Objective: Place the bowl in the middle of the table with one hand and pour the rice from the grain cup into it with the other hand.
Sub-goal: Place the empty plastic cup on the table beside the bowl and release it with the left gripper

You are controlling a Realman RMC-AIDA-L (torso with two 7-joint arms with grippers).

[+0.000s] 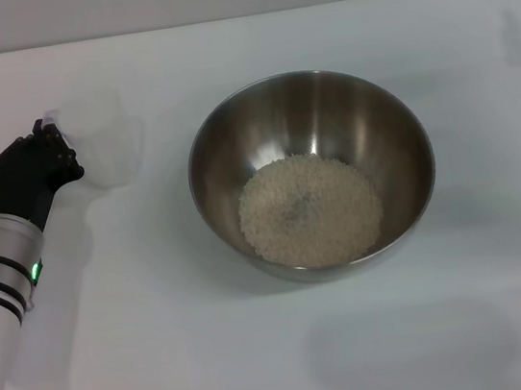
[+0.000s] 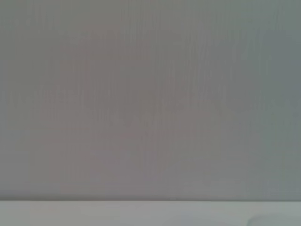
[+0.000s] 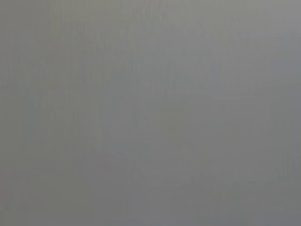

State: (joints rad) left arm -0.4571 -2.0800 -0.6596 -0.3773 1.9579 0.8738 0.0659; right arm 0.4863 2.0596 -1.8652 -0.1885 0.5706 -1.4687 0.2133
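Left gripper (image 1: 43, 148) at 9 o'clock of the table (image 1: 168, 363), arm coming in from 8 o'clock. The grain cup (image 1: 98, 140) is right at its tip, looks empty and upright; fingers are at the cup's side, but can't tell if clenched on it or let go. Bowl (image 1: 312, 173) sits about centre, slightly toward 1 o'clock, well apart from the cup. Rice (image 1: 309, 209) is a pale heap in the bowl's bottom. Right gripper not in view; both wrist views show only blank surface.

Progress, judged: bowl placed, pour done; what's left is setting the cup down or releasing it and pulling the arm back.

Room: open white table between cup and bowl, and from 3 to 6 o'clock. Far table edge runs along 12 o'clock, well behind cup and bowl.
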